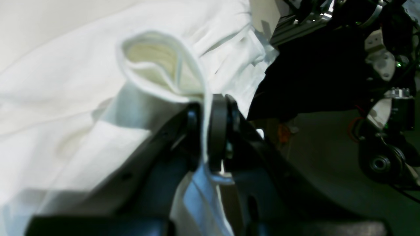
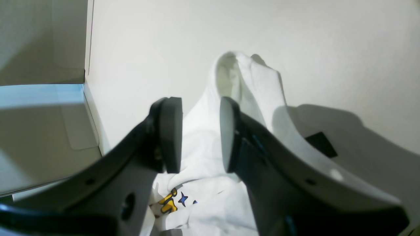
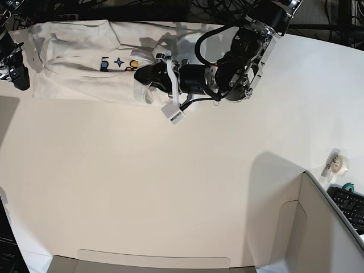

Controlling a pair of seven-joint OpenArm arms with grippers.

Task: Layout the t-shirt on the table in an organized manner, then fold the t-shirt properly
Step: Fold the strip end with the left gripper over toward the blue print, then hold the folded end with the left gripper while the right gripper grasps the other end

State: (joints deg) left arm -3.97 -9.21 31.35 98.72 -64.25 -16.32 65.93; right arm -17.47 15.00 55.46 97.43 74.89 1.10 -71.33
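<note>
- The left hand (image 1: 206,131) is clenched on a fold of the t-shirt (image 1: 98,82).
- The right hand (image 2: 200,134) stands released, gripping nothing.
- The shirt lies bunched at the upper left of the desk (image 3: 170,187).
- Best to draw the cloth slowly sideways, keeping it low and taut.

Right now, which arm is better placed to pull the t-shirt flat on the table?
Left. Its tool is already shut on an edge of the t-shirt. The right tool is open, holding nothing.
</note>
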